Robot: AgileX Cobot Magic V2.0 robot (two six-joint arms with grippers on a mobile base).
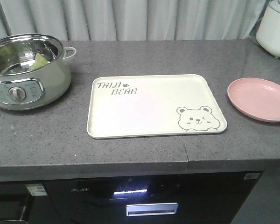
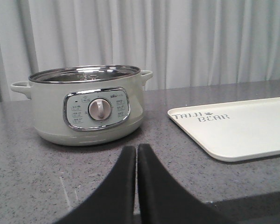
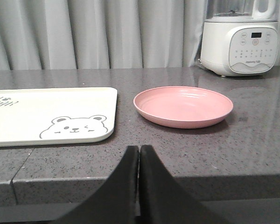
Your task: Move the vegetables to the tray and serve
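Currently the vegetables (image 1: 39,60) lie in the steel pot (image 1: 30,79) left of the tray (image 1: 144,109) on the desk (image 1: 130,154), both arms' jaws pressed together holding nothing; limp leaves could slip from a shallow pinch and drop short of the tray

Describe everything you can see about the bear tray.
The tray is a large cream-white rectangle, plastic-looking, with rounded corners and a raised rim. Grey "TAIJI BEAR" lettering marks its far left corner, a winking bear its near right. It lies flat and empty on the grey countertop, between the electric pot and pink plate, touching neither.
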